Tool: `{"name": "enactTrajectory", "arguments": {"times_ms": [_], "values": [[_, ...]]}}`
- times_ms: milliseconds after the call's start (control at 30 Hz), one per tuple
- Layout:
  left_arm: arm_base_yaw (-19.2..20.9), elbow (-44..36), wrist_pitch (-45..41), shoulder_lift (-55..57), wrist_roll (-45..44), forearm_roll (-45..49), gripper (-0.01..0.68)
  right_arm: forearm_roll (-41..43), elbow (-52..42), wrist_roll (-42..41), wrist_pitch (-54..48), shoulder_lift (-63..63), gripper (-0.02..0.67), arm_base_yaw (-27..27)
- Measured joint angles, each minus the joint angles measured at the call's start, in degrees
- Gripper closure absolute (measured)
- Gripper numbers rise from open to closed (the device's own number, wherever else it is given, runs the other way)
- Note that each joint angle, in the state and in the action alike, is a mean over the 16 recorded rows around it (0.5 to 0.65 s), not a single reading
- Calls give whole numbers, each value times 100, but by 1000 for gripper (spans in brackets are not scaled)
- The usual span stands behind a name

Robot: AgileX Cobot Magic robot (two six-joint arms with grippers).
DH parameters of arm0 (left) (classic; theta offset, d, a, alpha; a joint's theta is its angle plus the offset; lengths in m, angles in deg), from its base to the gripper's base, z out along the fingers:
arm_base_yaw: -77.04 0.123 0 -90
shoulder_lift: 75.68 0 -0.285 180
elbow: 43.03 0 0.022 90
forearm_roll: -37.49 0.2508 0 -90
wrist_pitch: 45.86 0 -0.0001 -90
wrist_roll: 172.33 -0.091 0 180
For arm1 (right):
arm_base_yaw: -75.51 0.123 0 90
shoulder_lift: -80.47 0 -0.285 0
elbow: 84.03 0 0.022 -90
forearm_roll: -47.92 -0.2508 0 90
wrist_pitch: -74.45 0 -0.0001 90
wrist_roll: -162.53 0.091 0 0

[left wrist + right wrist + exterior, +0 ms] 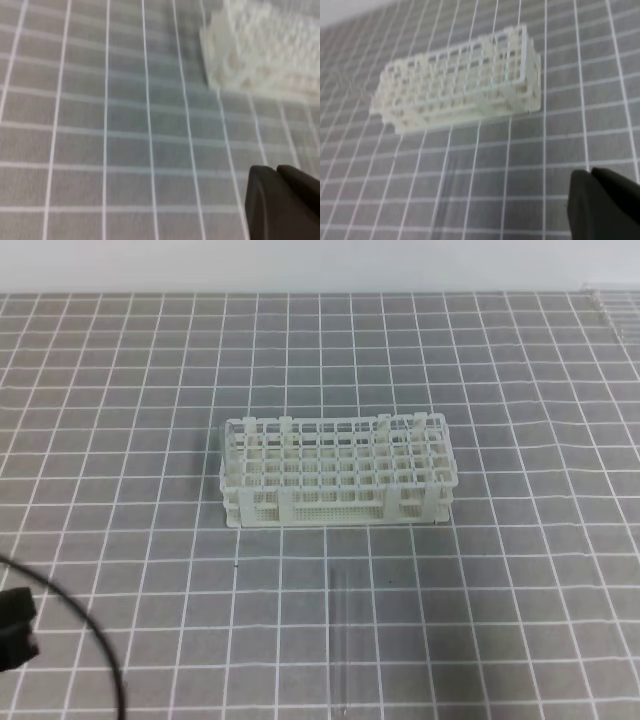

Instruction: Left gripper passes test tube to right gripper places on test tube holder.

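Nearest the overhead camera, at the lower left corner, sat the black bulk of my left gripper (14,630) with its looped cable (100,640) curving down off the edge; so little of it showed that I could not tell how far its fingers were parted, and nothing was seen in its hold. In my left wrist view only a dark finger (282,205) poked in at the lower right, and my right wrist view showed the same sort of dark finger (602,207) of my right gripper, again too little to judge its opening. The test tube (338,640) lay flat on the mat in front of the rack, running lengthwise toward the near edge, nearly see-through against the squares, apart from both of my hands. The test tube holder (338,472) stood upright near the middle of the mat, its long side facing the camera, its square holes open at the top. Open mat lay around the rack on all sides, with a short stretch between it and the tube. The surface was a grey mat (520,570) ruled with white grid lines, and behind its far edge rose a plain pale wall (300,265).
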Motion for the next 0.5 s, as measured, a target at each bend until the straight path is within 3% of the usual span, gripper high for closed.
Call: {"name": "enactTrajectory", "arguments": {"times_ms": [300, 500], "values": [[-149, 824, -921, 1768, -1472, -1202, 673, 218, 612, -214, -931, -1048, 650, 0], [-705, 989, -837, 2737, -1891, -1890, 673, 256, 651, -362, -1207, -1309, 650, 0]]}}
